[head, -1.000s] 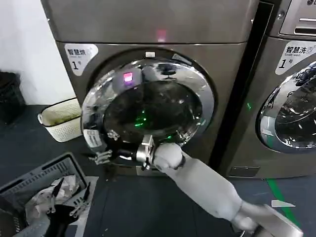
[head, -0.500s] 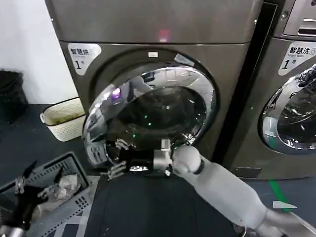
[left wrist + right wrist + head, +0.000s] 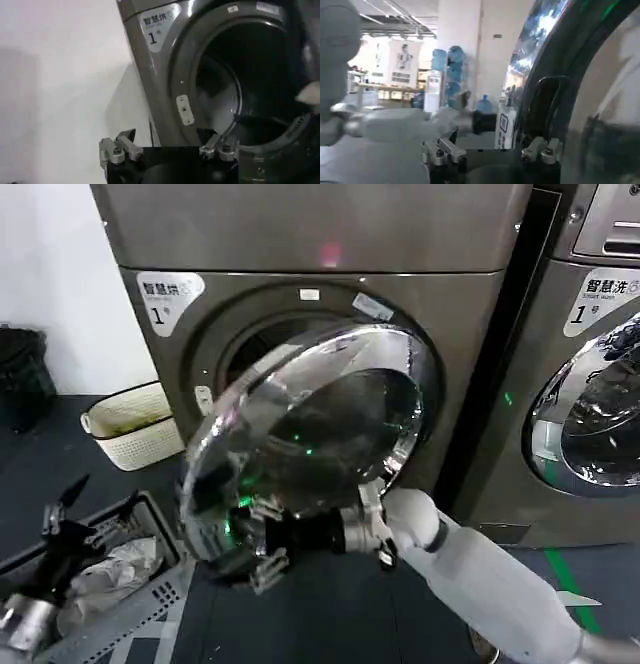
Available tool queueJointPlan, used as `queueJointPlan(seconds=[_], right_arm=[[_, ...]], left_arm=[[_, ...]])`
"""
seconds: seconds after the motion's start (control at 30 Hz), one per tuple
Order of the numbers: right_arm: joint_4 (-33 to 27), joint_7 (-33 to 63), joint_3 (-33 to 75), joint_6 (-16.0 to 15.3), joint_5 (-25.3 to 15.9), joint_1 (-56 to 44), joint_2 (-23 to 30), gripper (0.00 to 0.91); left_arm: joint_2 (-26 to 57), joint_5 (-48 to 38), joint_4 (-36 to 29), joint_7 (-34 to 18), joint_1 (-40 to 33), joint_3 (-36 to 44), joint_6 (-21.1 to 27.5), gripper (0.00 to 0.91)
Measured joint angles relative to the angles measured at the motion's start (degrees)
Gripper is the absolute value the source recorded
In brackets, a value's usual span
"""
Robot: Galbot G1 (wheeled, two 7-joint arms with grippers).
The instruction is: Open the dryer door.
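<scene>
The dryer door [image 3: 310, 434], a round porthole with a chrome rim and dark glass, stands swung partly out from the bronze-grey machine [image 3: 300, 244]. Behind its upper left edge the dark drum opening [image 3: 245, 349] shows. My right gripper [image 3: 258, 552] is at the door's lower rim, fingers spread against it. In the right wrist view the mirror-like door [image 3: 600, 125] lies beside the open right gripper [image 3: 490, 150]. My left gripper [image 3: 95, 502] hangs open over the crate at lower left. Past the left gripper [image 3: 169, 149], its wrist view takes in the drum opening [image 3: 235, 85].
A grey crate [image 3: 150, 584] holding pale laundry sits on the dark floor at lower left. A white basket [image 3: 125, 424] stands by the wall beside the machine. A second machine [image 3: 590, 414] with its own chrome door stands on the right.
The door has swung farther out from the machine, exposing the drum opening. My right gripper has moved right and down with the door's lower rim. The left gripper has risen at lower left.
</scene>
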Motion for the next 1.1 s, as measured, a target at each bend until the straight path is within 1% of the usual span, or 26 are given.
queueJointPlan(seconds=[0.13,0.37,0.53,0.63,0.7,0.8,0.87,0.93,1.07,1.1], right_arm=[[2.8,-0.2,2.2,0.6,0.9,-2.3,-2.8,0.907],[6.5,-0.1,8.1,2.4,2.5,-7.3,-7.7,0.907],[8.7,-0.8,16.4,3.4,3.5,-14.0,-12.7,0.907],[9.9,-0.9,23.3,5.1,3.8,-20.3,-15.6,0.907],[10.8,-0.8,28.9,6.9,4.1,-25.8,-16.7,0.907],[12.2,0.8,39.2,9.4,4.1,-35.0,-16.7,0.907],[13.6,2.5,47.6,11.8,3.8,-42.4,-15.4,0.907],[14.9,4.0,55.6,15.0,3.3,-50.1,-13.3,0.907],[17.3,6.4,69.3,19.0,1.0,-63.0,-8.2,0.907],[17.9,7.5,72.1,20.0,1.0,-65.6,-6.7,0.907]], left_arm=[[2.1,0.1,1.6,2.5,-2.8,2.7,0.1,0.907],[6.4,-1.2,3.9,7.3,-7.6,9.3,-2.0,0.907],[9.1,-1.4,5.6,9.6,-11.4,14.1,-3.3,0.907],[10.3,-1.4,6.7,9.9,-13.9,16.8,-3.9,0.907],[11.1,-1.4,7.4,10.3,-15.5,18.8,-4.5,0.907],[11.8,-1.1,8.1,10.8,-17.6,21.8,-5.4,0.907],[12.0,-0.7,8.2,10.9,-19.0,24.2,-6.0,0.907],[12.1,-0.5,8.3,10.9,-20.6,26.7,-6.3,0.907],[11.5,0.1,9.0,10.9,-23.9,32.0,-7.1,0.907],[11.4,0.2,9.2,10.8,-24.6,33.1,-7.4,0.907]])
